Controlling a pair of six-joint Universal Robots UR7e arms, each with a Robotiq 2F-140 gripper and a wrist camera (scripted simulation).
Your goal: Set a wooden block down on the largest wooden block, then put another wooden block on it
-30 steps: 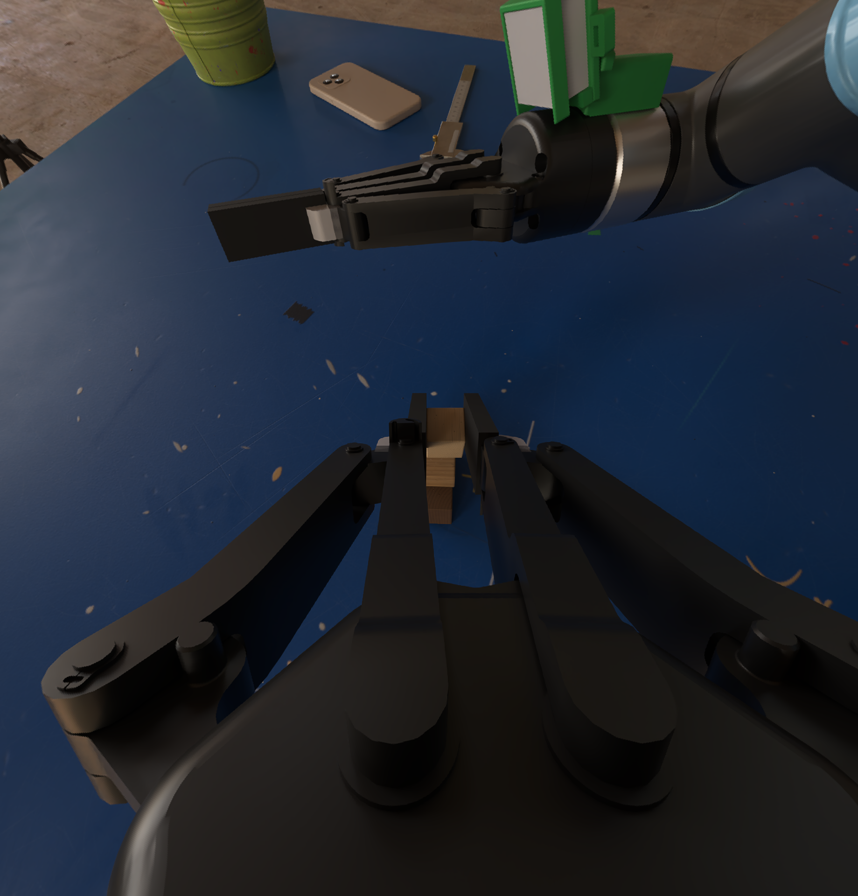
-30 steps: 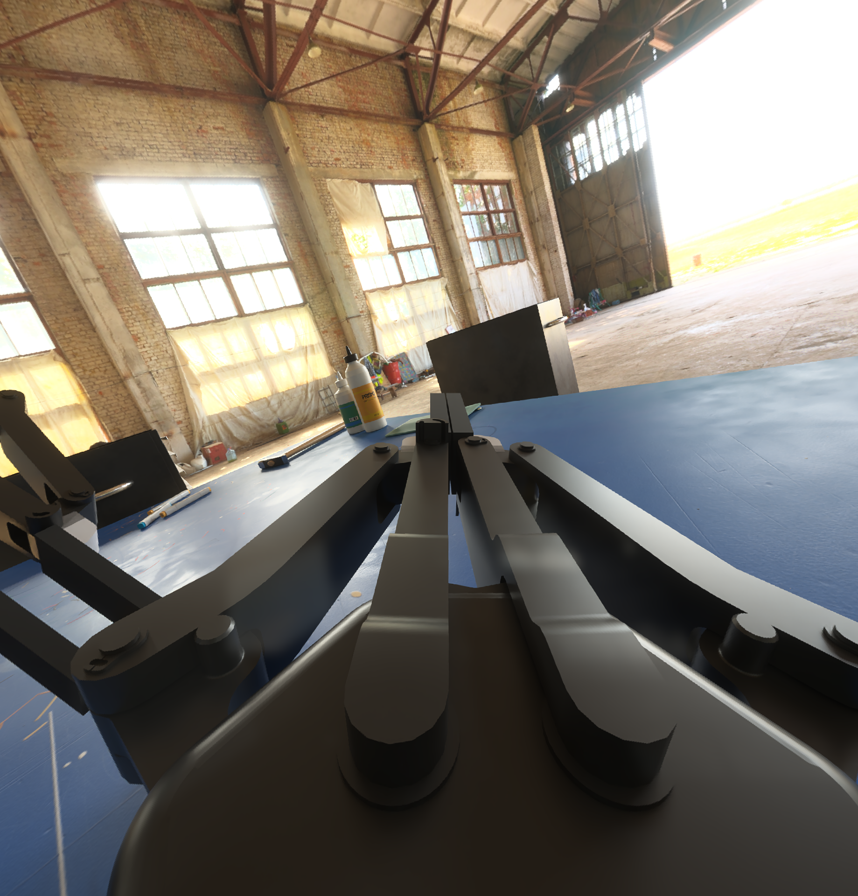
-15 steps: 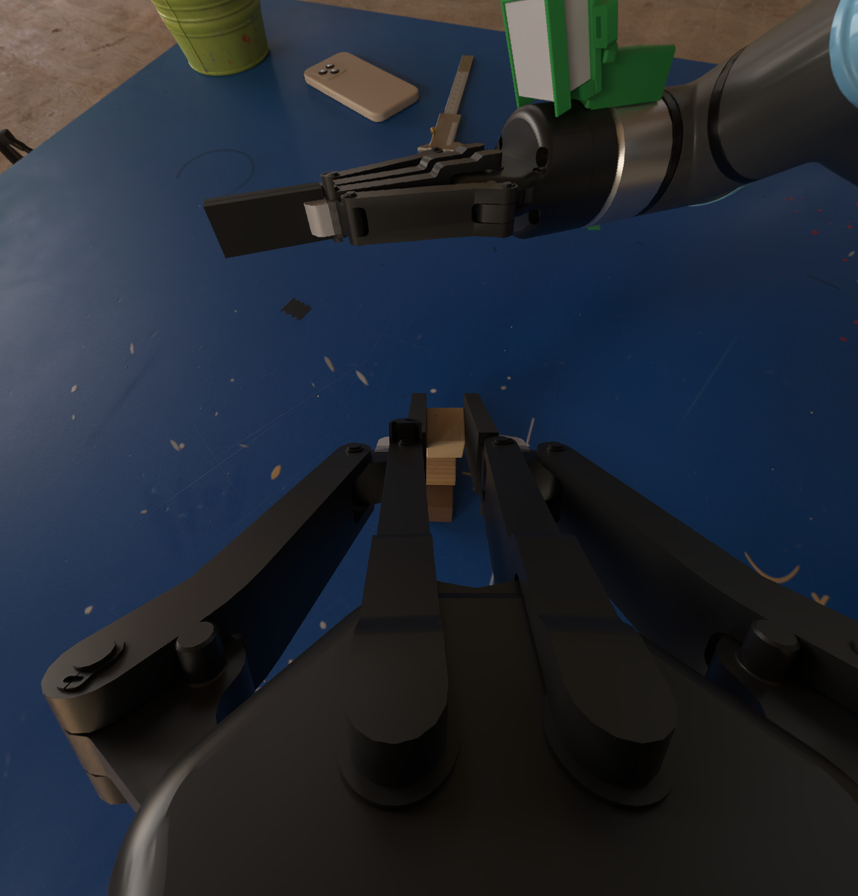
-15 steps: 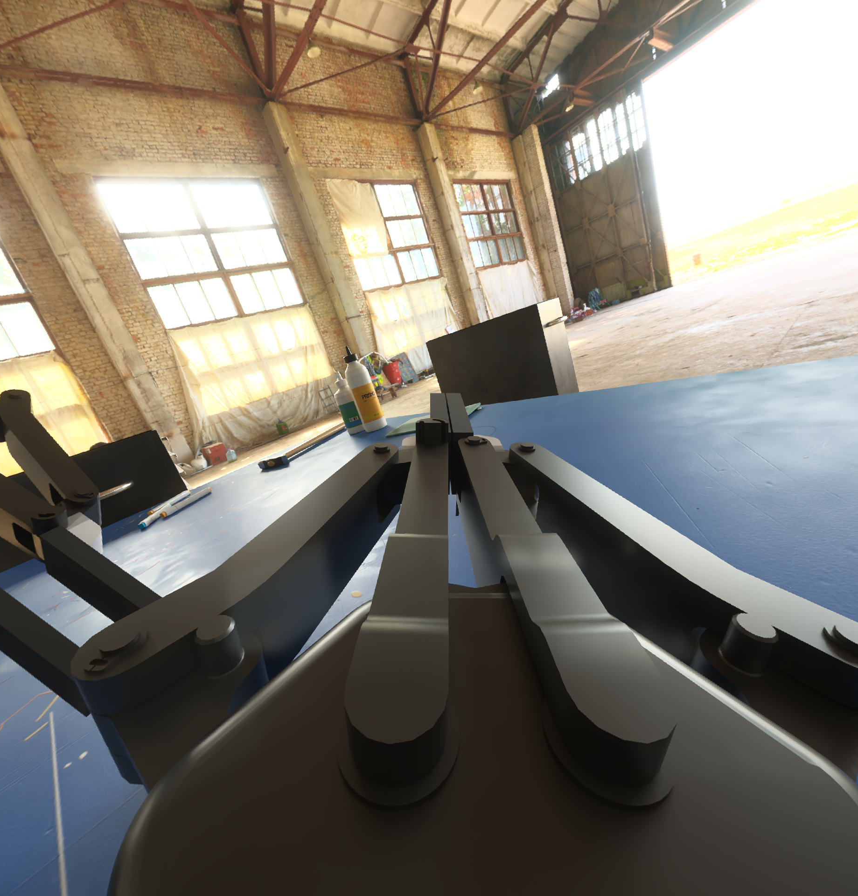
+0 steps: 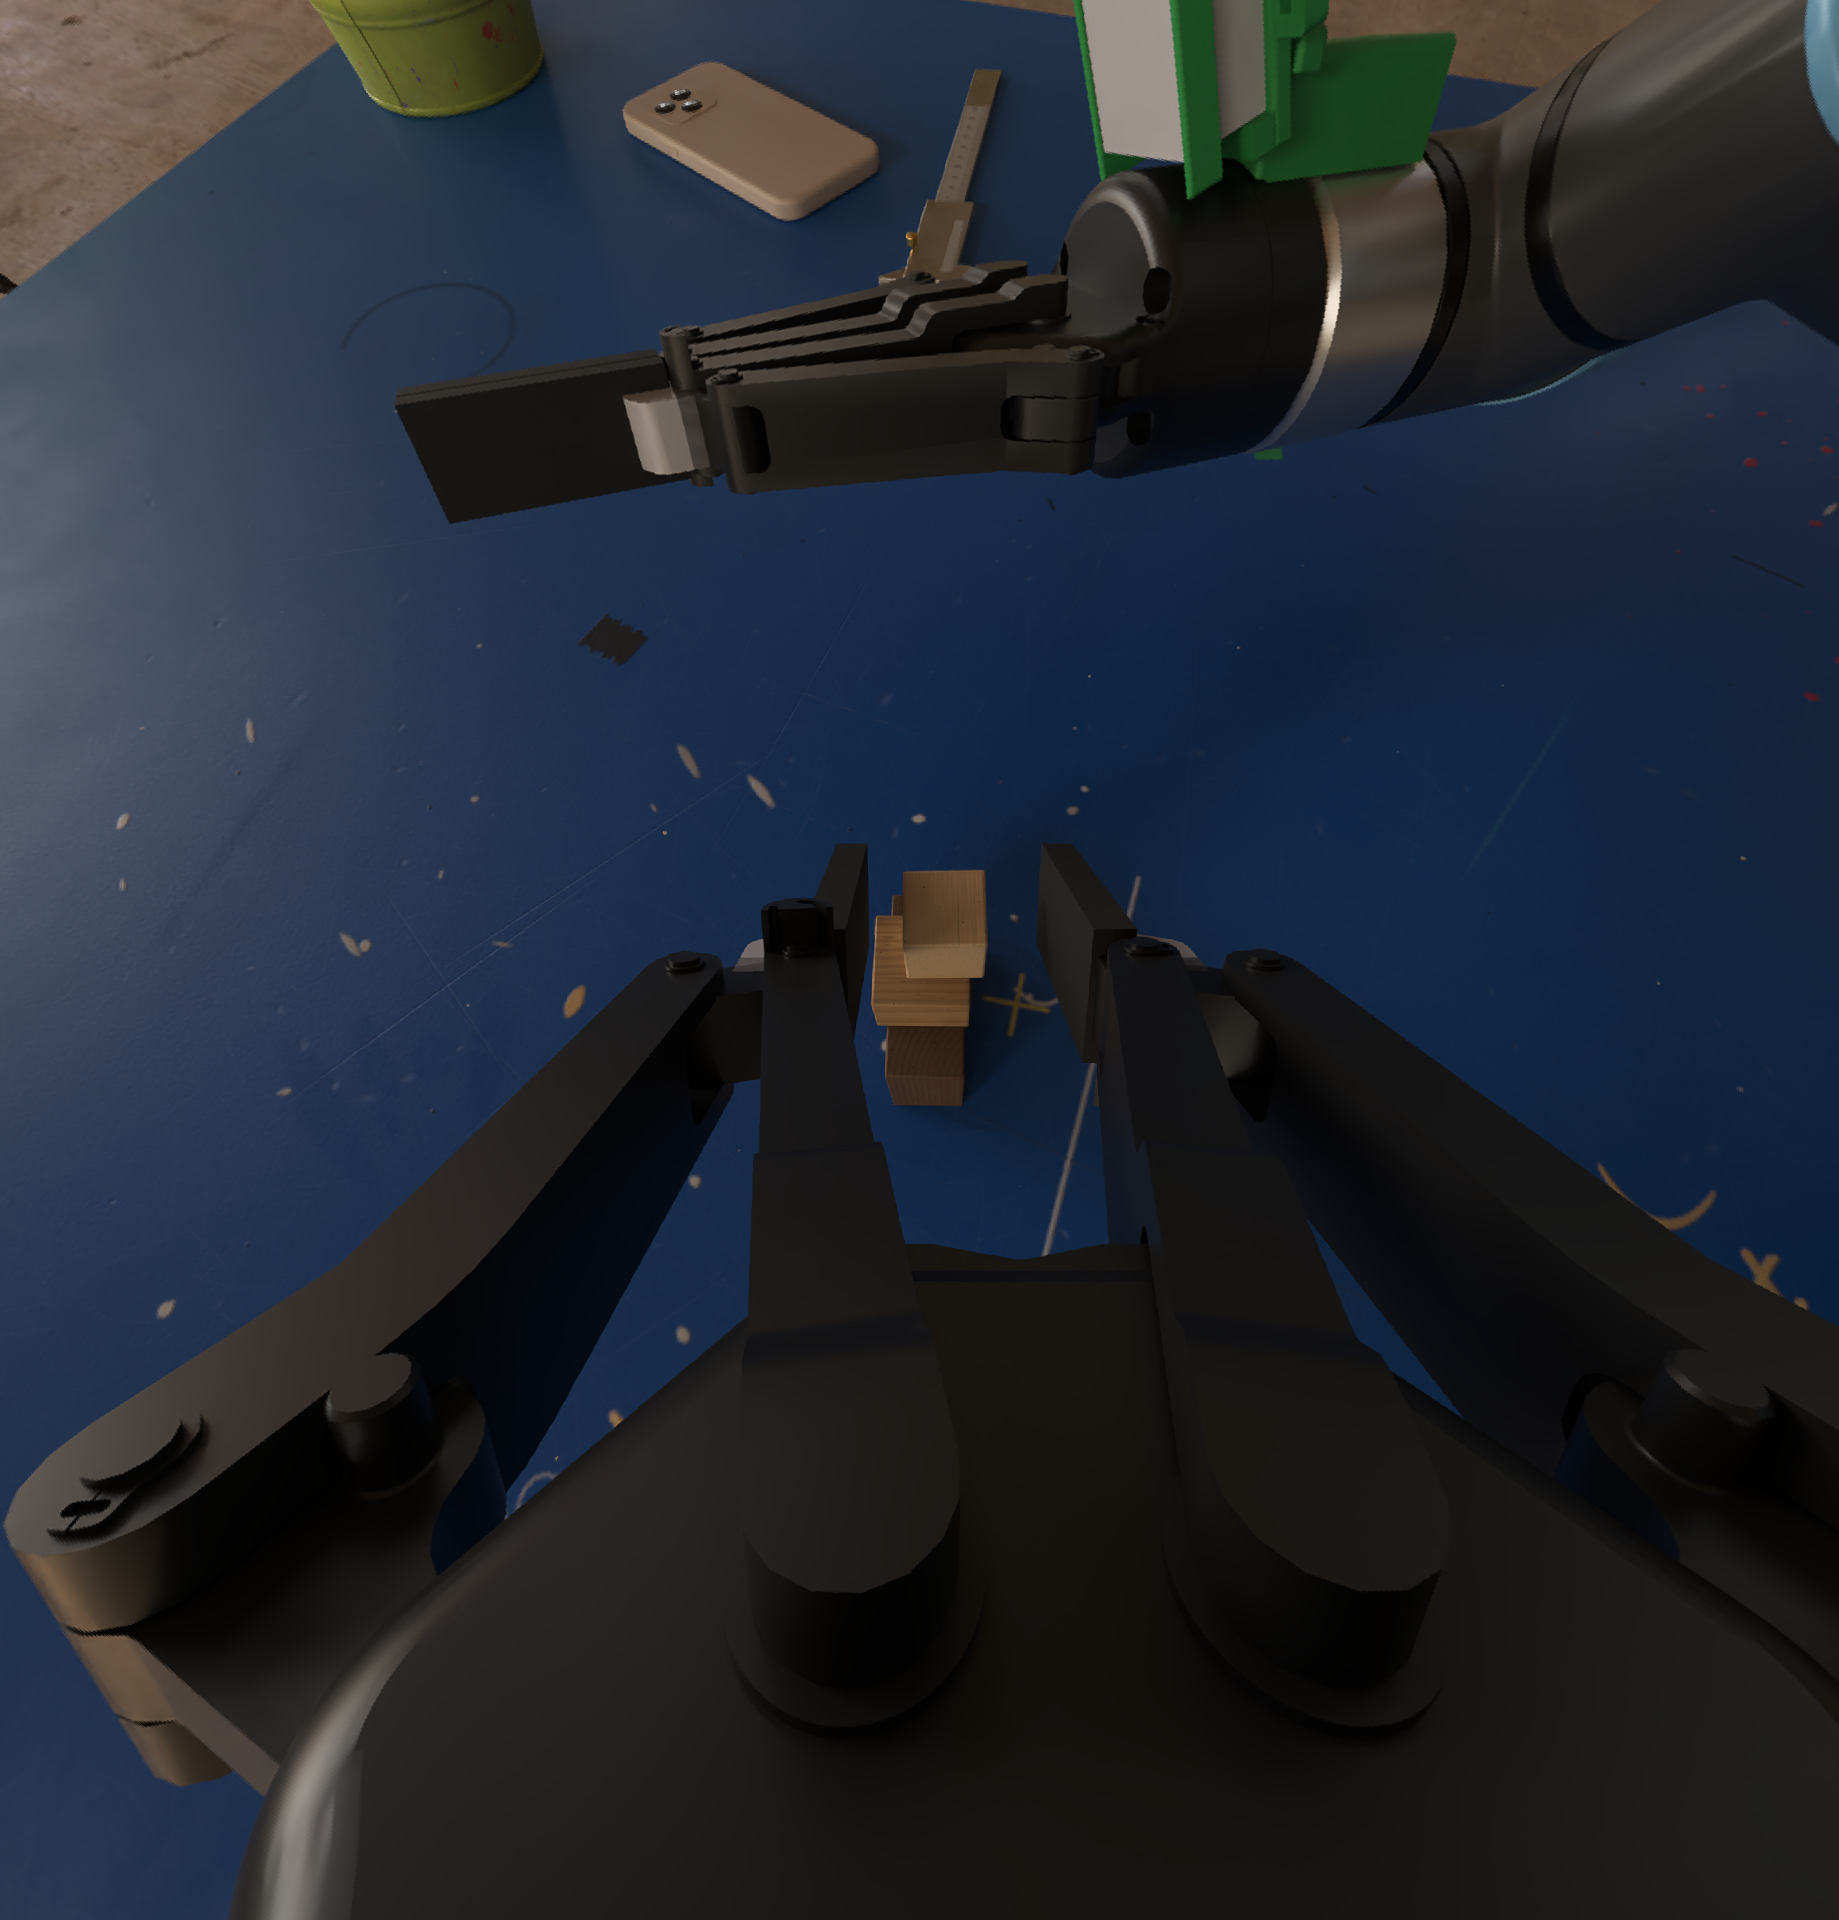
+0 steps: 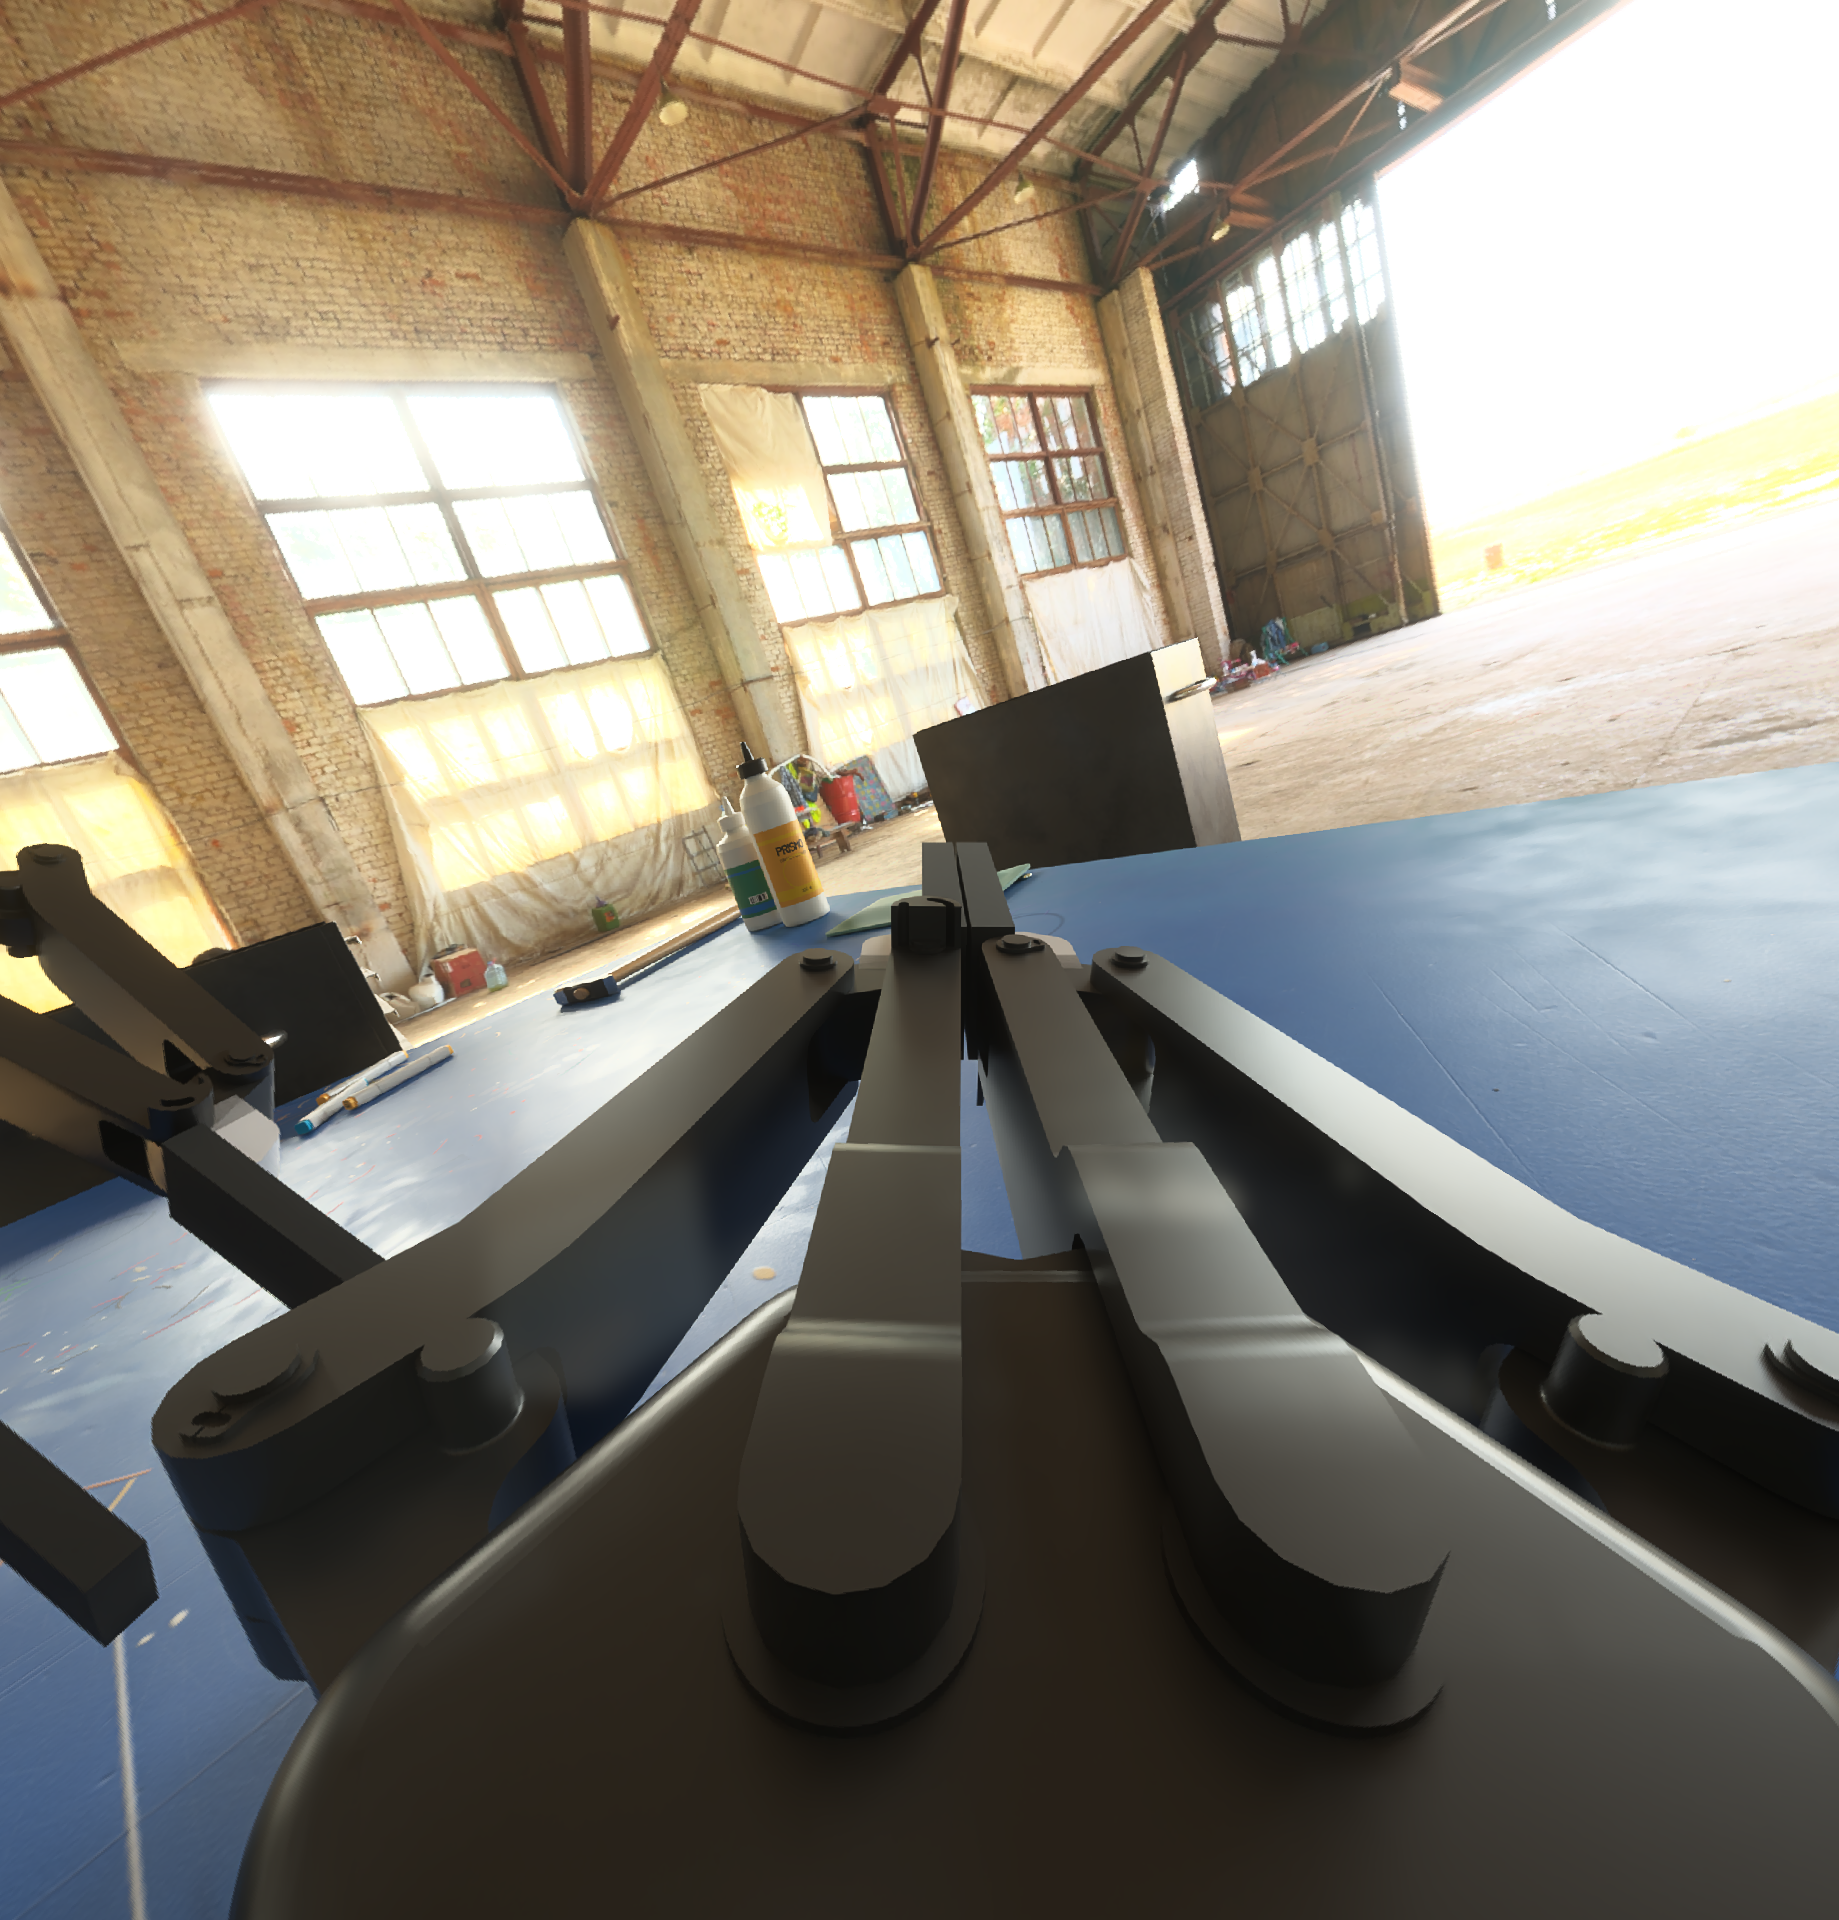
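Note:
In the left wrist view three wooden blocks stand stacked on the blue table [image 5: 271, 727]: a top block [image 5: 944, 923], a middle block [image 5: 917, 995] and a bottom block [image 5: 925, 1068]. My left gripper [image 5: 954, 906] is open, its fingers on either side of the stack and clear of the top block. My right gripper [image 6: 959, 883] is shut and empty, pointing level over the table. It also shows in the left wrist view [image 5: 525, 436], well beyond the stack. The blocks are hidden in the right wrist view.
A tan phone [image 5: 751, 137], a caliper [image 5: 951, 187] and a green cup [image 5: 427, 47] lie at the far table edge. In the right wrist view two glue bottles [image 6: 780, 847], a hammer [image 6: 593, 989], markers [image 6: 375, 1086] and a dark box [image 6: 1071, 769] stand on the table.
My left gripper has opened and let go of the top block, which now rests on the stack. The right gripper has stayed shut and barely moved.

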